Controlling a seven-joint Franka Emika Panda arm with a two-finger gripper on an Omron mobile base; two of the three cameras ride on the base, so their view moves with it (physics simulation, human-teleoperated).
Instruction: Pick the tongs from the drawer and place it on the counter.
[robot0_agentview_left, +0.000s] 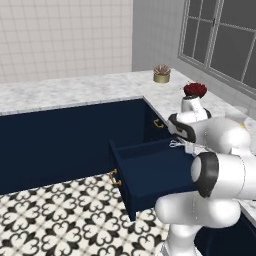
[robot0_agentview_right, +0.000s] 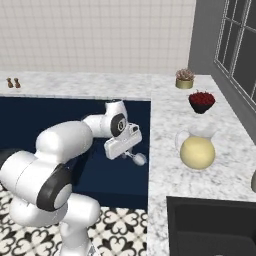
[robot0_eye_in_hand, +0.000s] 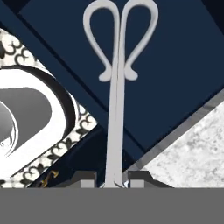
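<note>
Slender silvery tongs (robot0_eye_in_hand: 117, 87), arms pressed together, hang above the open navy drawer (robot0_agentview_left: 150, 172) beside the marble counter (robot0_agentview_right: 170, 145).

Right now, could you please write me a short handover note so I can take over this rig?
Gripper: shut on the tongs, which hang in the air over the open drawer, lifted clear of it.
Drawer: pulled out from the navy cabinets.
Counter: just beside the gripper; the tongs are not yet on it.
Done: tongs picked from the drawer.
Left: carry them over the counter, set them down, release.
</note>
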